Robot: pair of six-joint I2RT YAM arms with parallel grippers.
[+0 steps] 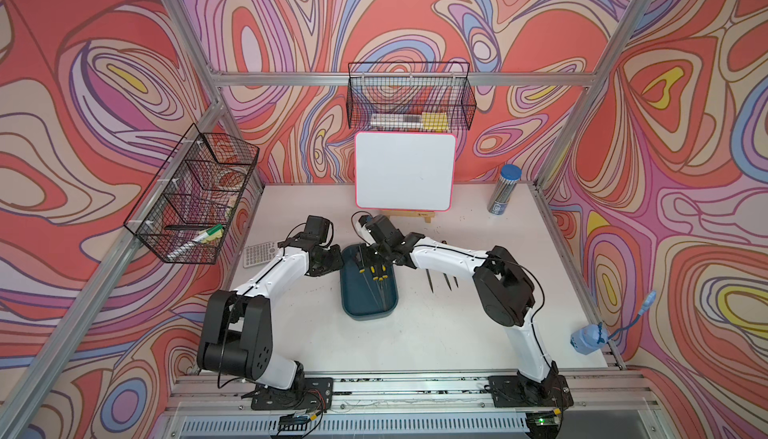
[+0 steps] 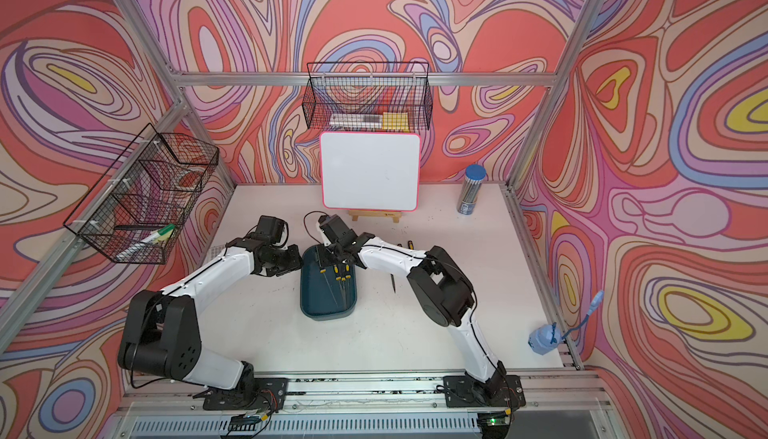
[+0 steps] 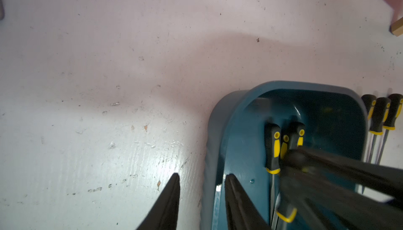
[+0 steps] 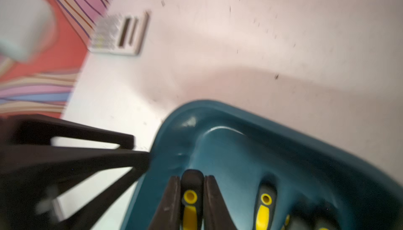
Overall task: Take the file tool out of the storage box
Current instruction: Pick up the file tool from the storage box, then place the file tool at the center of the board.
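Teal-blue plastic, shallow and lidless, the round-cornered storage box (image 1: 357,300) sits near the middle of the white tabletop (image 1: 316,341), its long sides running from 12 to 6 o'clock. Your right gripper (image 4: 192,180) is down at the box's 12 o'clock end, fingers clamped on the black-and-yellow handle of one slim metal file (image 4: 190,198), which is within the box's walls. More files of the same kind (image 4: 265,205) lie beside it in there, handles toward 12 and blades toward 6. Your left gripper (image 3: 202,177) is at the box's 10 o'clock wall, one finger over the table and one over the inside. The fingers stand apart, and you cannot tell whether they pinch that wall. Three loose files (image 3: 379,117) lie on the table just beside the box at 3 o'clock. At 12 o'clock a black wire basket (image 1: 409,100) on the back wall holds a pale bar and a yellow block. At 9 o'clock a second wire basket (image 1: 195,208) holds a green-capped marker (image 1: 212,232).
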